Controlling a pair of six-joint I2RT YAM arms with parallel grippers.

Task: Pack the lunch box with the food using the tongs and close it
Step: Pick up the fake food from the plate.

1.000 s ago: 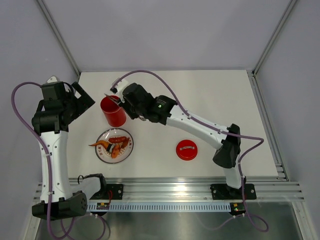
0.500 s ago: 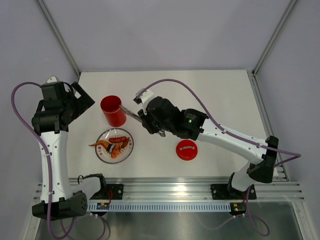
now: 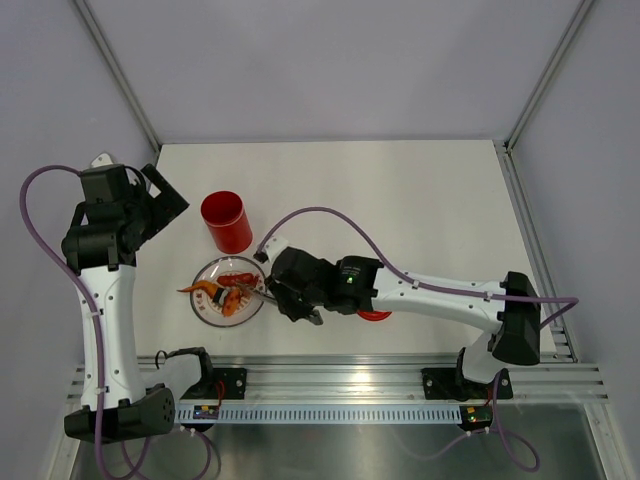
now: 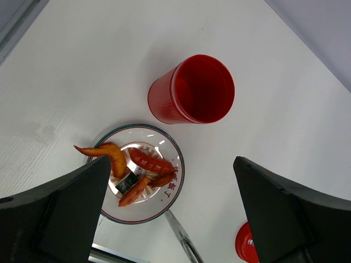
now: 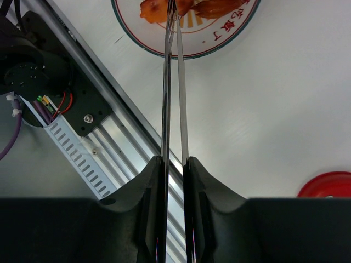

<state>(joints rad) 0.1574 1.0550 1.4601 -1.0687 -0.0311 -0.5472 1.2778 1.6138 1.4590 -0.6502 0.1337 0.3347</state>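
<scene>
Lunch box (image 4: 192, 90) upright, lidless, interior plain red, food (image 4: 151, 161) on plate (image 4: 164, 139) beside it, tongs (image 5: 181, 82) clamped in right tool (image 5: 174, 175), tips cut off over plate, left tool (image 3: 165, 195) spread wide, unladen, lid (image 5: 328, 186) partly out of frame

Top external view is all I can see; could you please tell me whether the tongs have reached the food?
Observer: In the left wrist view the tongs, held in the right end effector, have their tips at the rim of the plate, short of the food. They do not grip a piece yet.
Operator: Thank you. Has anything been packed yet?
Observer: The left wrist view looks down into the lunch box, and no food shows inside it.
Operator: Is the other arm carrying anything?
Observer: No, the left end effector is open, with nothing between its fingers.
</scene>
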